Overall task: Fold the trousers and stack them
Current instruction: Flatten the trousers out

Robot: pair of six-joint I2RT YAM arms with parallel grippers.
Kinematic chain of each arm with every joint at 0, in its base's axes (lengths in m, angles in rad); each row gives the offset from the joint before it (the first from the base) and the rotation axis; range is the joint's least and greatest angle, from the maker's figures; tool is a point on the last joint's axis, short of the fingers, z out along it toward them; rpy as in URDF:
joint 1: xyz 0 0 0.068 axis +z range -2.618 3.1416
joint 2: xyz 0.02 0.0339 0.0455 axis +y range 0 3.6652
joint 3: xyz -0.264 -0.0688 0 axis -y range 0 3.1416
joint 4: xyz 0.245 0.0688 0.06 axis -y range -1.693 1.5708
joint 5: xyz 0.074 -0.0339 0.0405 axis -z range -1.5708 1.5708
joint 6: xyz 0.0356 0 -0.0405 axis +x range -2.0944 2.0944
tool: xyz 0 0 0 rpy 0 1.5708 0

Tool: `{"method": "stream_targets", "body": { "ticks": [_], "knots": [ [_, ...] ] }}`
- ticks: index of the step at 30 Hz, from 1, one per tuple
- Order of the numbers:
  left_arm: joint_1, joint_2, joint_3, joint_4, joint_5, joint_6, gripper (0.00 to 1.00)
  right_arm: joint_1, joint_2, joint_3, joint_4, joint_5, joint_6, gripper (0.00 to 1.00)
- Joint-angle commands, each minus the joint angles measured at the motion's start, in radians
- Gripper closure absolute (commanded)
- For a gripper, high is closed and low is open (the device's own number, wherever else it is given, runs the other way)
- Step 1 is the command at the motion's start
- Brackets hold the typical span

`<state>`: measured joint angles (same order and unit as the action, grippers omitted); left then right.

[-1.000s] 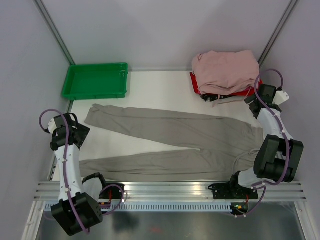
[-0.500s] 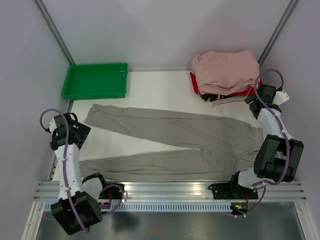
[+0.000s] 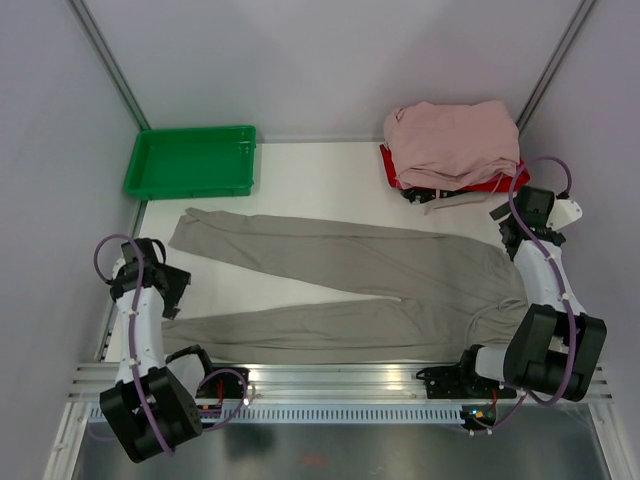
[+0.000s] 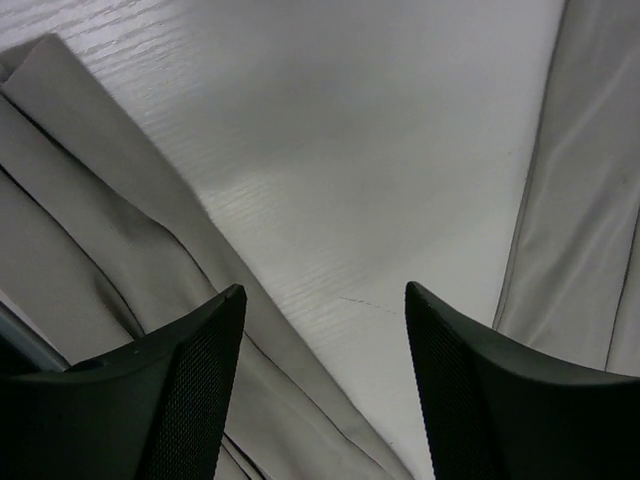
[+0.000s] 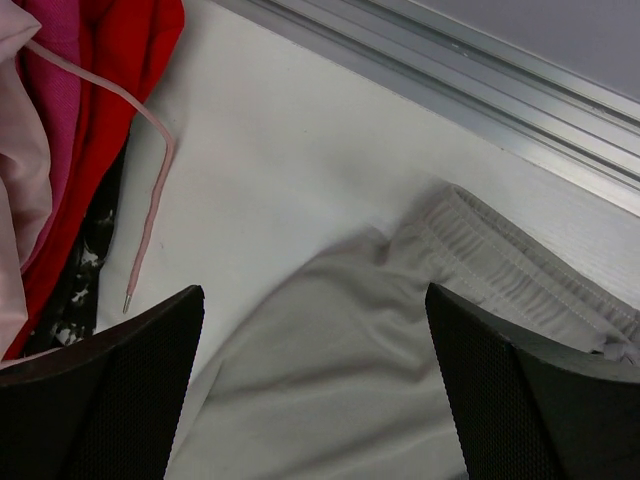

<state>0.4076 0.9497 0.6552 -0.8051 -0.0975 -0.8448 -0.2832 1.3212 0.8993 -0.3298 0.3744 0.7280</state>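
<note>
The taupe trousers [image 3: 380,275] lie flat across the table, waist at the right, both legs running left. My left gripper [image 3: 172,290] is open and empty, low over the bare table between the two leg ends. In the left wrist view [image 4: 320,385] the near leg's cuff [image 4: 90,250] lies at the left and the far leg [image 4: 580,220] at the right. My right gripper [image 3: 508,224] is open and empty above the waist's far corner. In the right wrist view [image 5: 315,390] it hangs over the fabric [image 5: 330,350], with the elastic waistband [image 5: 520,270] at the right.
A green tray [image 3: 190,162] stands at the back left. A pile of pale pink garments [image 3: 450,140] lies on a red thing [image 5: 130,60] at the back right, with a pink drawstring [image 5: 150,200] trailing onto the table. A metal rail [image 5: 470,70] runs along the right edge.
My left gripper has moved nearer and a little right, down toward the near leg's end. My right wrist has shifted slightly nearer. The trousers have not moved.
</note>
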Motion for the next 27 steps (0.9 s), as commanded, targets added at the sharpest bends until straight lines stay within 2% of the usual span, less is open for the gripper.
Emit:
{"method": "stream_targets", "body": {
  "ticks": [1,7,10,13,18,20,21,23,24,27],
  "knots": [
    [-0.003,0.009,0.000,-0.063,-0.068,-0.092,0.30,0.001,-0.059,-0.039,0.021,0.012,0.030,0.02],
    [0.000,0.046,-0.049,-0.178,-0.243,-0.383,0.32,0.001,-0.054,-0.022,0.015,-0.014,0.050,0.02],
    [-0.001,0.064,-0.086,-0.111,-0.246,-0.401,0.35,0.001,-0.007,0.027,0.017,-0.051,0.051,0.02],
    [-0.001,0.073,-0.124,-0.013,-0.182,-0.376,0.37,0.001,0.026,0.082,0.005,-0.060,0.036,0.02],
    [-0.001,0.074,-0.167,0.011,-0.179,-0.381,0.41,0.001,0.035,0.122,-0.017,-0.040,0.007,0.02],
    [-0.001,0.069,-0.172,0.011,-0.198,-0.361,0.48,0.001,0.039,0.124,-0.031,-0.043,0.011,0.02],
    [-0.001,0.067,-0.172,0.006,-0.206,-0.362,0.57,0.001,0.042,0.125,-0.041,-0.048,0.016,0.02],
    [-0.001,0.061,-0.173,0.003,-0.234,-0.361,0.65,0.001,0.056,0.136,-0.057,-0.060,0.011,0.02],
    [-0.001,0.057,-0.170,0.006,-0.240,-0.358,0.75,0.001,0.061,0.139,-0.067,-0.061,0.008,0.02],
    [-0.001,0.035,-0.152,0.024,-0.242,-0.324,0.92,0.001,0.059,0.142,-0.066,-0.060,0.005,0.02]
  ]
}}
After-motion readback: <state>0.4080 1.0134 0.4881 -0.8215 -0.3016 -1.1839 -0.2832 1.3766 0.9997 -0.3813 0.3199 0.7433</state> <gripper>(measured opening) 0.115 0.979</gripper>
